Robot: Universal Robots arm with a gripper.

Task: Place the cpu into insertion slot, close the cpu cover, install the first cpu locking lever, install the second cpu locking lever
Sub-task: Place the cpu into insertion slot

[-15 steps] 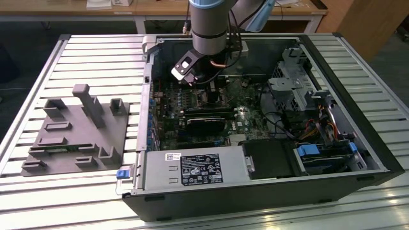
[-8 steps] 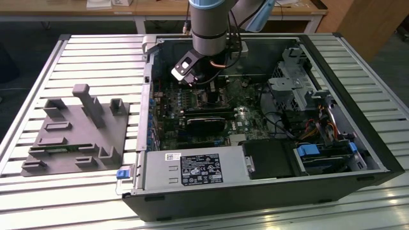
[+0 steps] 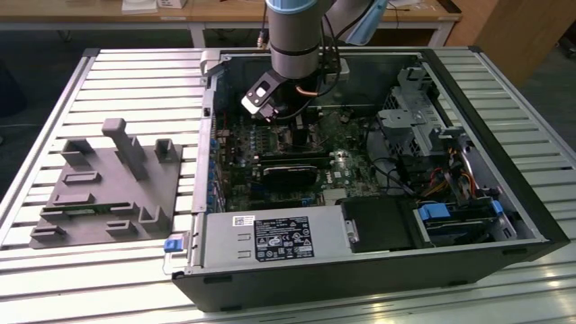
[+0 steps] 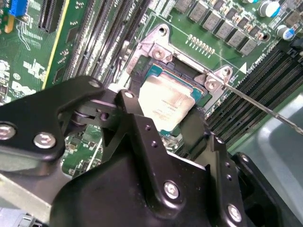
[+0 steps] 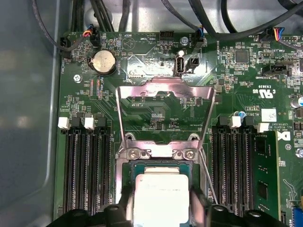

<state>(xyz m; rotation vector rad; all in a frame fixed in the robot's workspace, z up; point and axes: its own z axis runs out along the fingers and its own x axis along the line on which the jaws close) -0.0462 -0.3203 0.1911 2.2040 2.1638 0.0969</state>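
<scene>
Inside the computer case (image 3: pixel 360 287), at the insertion slot (image 5: pixel 158 166), the gripper (image 5: pixel 162 212) clamps the cpu (image 5: pixel 161 189) by two opposite edges (cpu cover (image 5: pixel 165 89) hinged up, open).

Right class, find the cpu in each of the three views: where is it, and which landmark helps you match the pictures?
Exterior view: hidden beneath the arm, inside the computer case.
First wrist view: the cpu is in the gripper, over the insertion slot.
Second wrist view: the cpu sits between the black fingers, over the slot.
Shared landmark: the thin metal lever beside the slot, in both wrist views.
</scene>
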